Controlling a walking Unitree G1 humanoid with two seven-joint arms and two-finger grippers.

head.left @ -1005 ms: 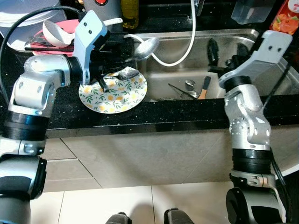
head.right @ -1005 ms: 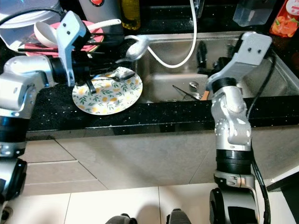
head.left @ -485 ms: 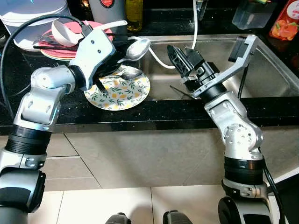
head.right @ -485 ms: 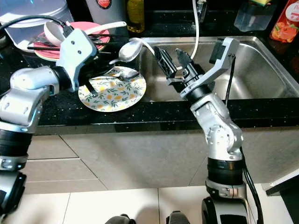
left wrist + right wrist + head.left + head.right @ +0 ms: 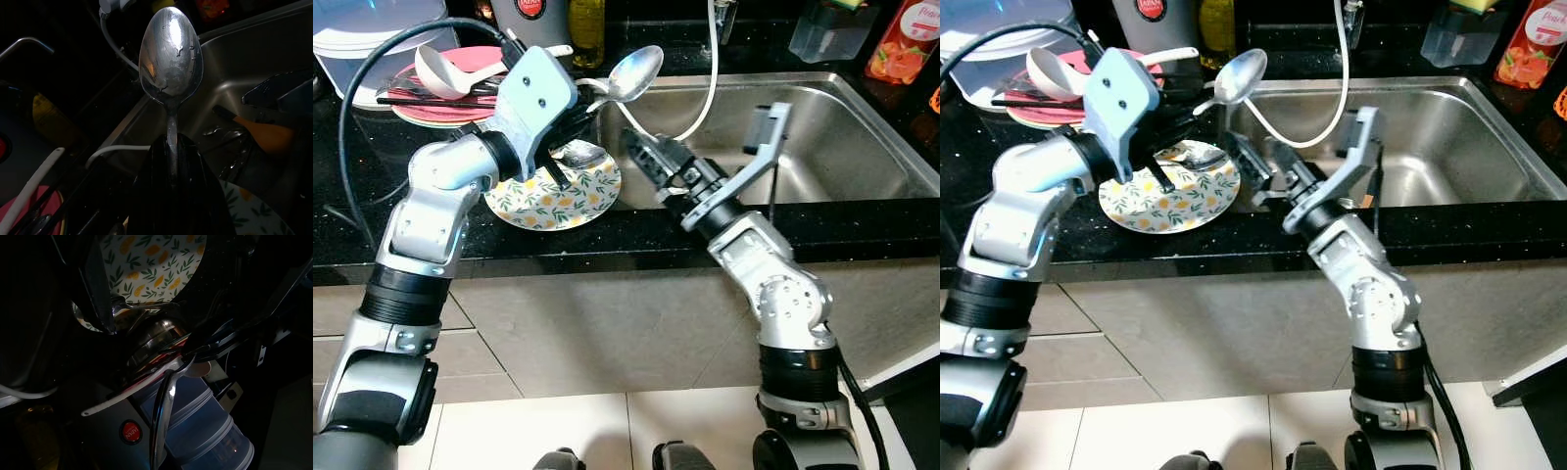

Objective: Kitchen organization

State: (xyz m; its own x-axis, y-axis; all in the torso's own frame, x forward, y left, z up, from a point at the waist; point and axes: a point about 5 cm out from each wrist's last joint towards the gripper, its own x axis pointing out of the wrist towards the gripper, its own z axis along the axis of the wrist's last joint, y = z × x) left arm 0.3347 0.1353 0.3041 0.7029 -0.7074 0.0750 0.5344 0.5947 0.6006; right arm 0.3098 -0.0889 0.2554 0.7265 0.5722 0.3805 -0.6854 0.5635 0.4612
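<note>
Our right gripper (image 5: 644, 162) now sits beside the patterned plate (image 5: 553, 195) at the sink's left edge — a second ago that arm stood upright on the sink's far right, its gripper up above the basin. Our left gripper (image 5: 570, 116) carries the big spoon (image 5: 634, 74) higher than before — its bowl is now near the white hose (image 5: 704, 83).

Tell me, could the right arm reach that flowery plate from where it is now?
Probably yes: the right gripper, fingers open, hovers just beside the plate. The left gripper, holding a spoon, crowds its far side.
</note>
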